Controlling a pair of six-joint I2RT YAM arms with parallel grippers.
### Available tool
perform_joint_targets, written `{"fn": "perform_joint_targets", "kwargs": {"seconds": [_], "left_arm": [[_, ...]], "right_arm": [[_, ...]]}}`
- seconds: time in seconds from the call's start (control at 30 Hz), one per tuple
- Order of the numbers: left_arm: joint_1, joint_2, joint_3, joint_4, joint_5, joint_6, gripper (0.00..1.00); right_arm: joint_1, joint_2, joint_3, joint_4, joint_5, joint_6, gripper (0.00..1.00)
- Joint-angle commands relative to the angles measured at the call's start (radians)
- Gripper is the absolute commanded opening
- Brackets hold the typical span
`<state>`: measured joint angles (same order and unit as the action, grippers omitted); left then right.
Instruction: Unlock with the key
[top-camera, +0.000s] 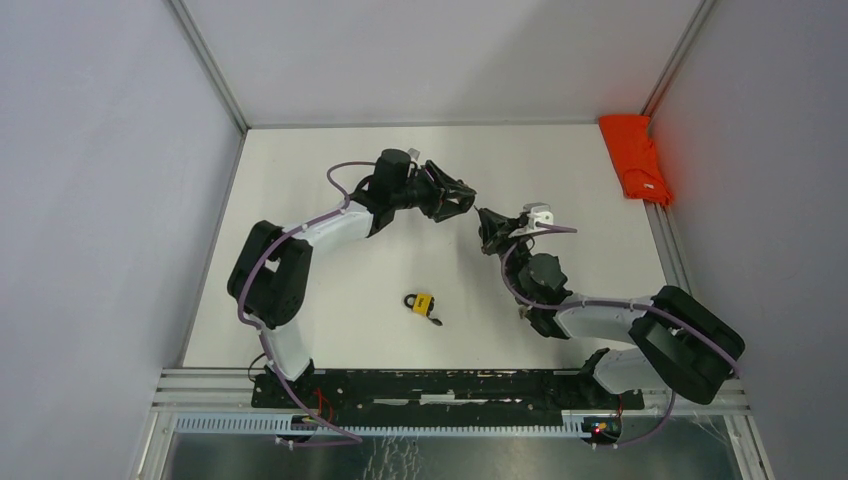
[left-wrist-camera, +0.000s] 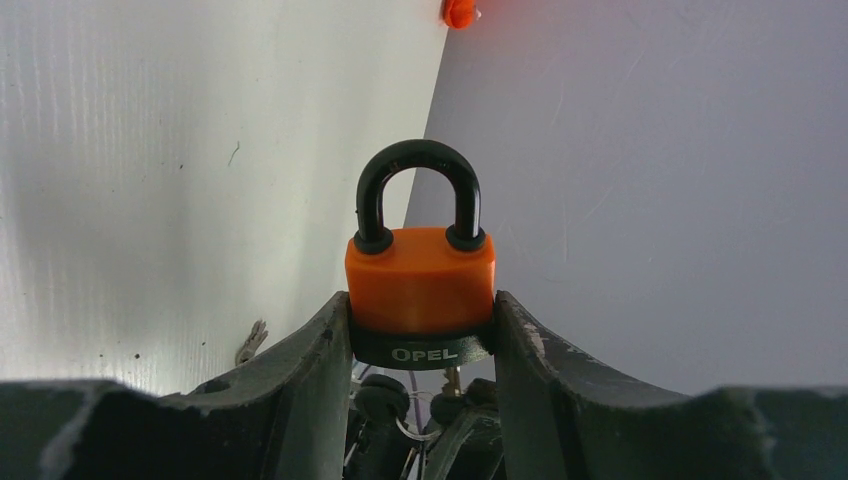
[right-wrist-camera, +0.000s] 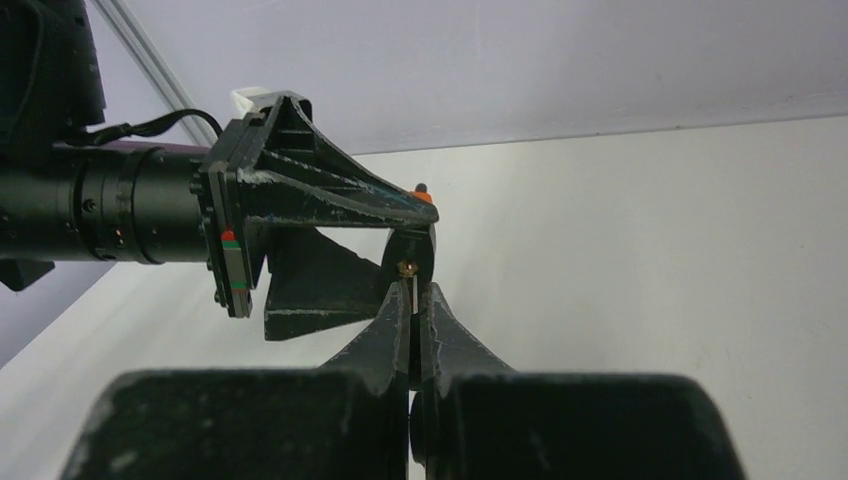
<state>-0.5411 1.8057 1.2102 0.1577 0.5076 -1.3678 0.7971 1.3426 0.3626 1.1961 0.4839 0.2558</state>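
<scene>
The orange padlock (left-wrist-camera: 420, 285) is clamped by its sides between the fingers (left-wrist-camera: 300, 370) of the left gripper (top-camera: 453, 196), over the middle of the table (top-camera: 570, 180). Its shackle (left-wrist-camera: 418, 160) is seated in the body. The right gripper (right-wrist-camera: 413, 305) is closed on a key (right-wrist-camera: 413, 290), whose tip meets the underside of the orange padlock. A yellow padlock (top-camera: 421, 302) lies nearer, well apart from both grippers. An orange cloth (top-camera: 635, 158) is located at the far right edge.

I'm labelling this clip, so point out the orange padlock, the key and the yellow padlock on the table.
orange padlock (left-wrist-camera: 420, 280), left wrist view, its orange body.
key (right-wrist-camera: 413, 291), right wrist view, its thin blade.
yellow padlock (top-camera: 423, 303), top external view, its yellow body.
</scene>
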Motion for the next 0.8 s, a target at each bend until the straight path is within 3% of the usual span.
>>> {"fn": "perform_joint_targets", "kwargs": {"seconds": [0.0,0.77], "left_arm": [[-0.006,-0.044,-0.015,0.100,0.037,-0.052,0.02],[-0.015,-0.044,-0.006,0.144,0.070,-0.082,0.02]], "right_arm": [[0.016,0.017,0.052,0.073,0.026,-0.012,0.00],[0.040,0.065,0.055,0.114,0.109,-0.052,0.00]]}}
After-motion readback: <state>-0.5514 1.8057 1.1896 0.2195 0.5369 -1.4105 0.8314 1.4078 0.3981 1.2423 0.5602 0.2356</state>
